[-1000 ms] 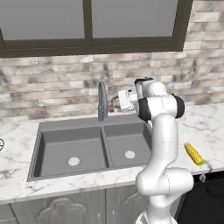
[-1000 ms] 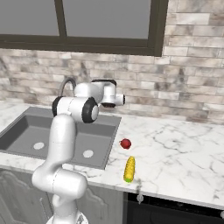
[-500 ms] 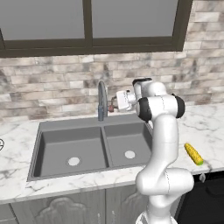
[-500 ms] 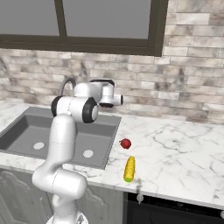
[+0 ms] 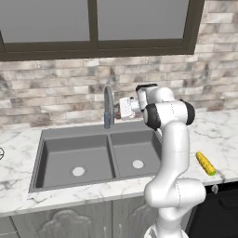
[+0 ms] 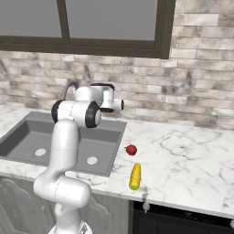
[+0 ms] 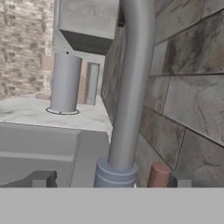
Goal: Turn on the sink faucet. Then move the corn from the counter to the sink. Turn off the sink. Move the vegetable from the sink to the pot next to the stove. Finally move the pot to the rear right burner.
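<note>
The sink faucet (image 5: 108, 106) rises behind the dark grey sink (image 5: 60, 160). In the hand view its pipe (image 7: 131, 87) stands close ahead, with the red lever tip (image 7: 158, 175) low beside its base. My gripper (image 7: 111, 179) is open, and the faucet's base sits between the fingertips (image 7: 41, 179). From the left base view the gripper (image 5: 124, 108) is just right of the spout. The corn (image 5: 205, 163) lies on the white marble counter (image 5: 218, 135) right of the sink, near the front edge; it is also in the right base view (image 6: 135, 176). The pot is out of view.
A small red object (image 6: 131, 150) lies on the counter between the sink (image 6: 27, 137) and the corn. A brick wall (image 5: 56, 88) stands close behind the faucet. Two grey cylinders (image 7: 64, 83) stand on the counter beyond the sink. A dark appliance front (image 6: 183, 221) sits under the counter.
The hand has crept slightly closer to the faucet. The gripper has stayed open and the corn has not moved.
</note>
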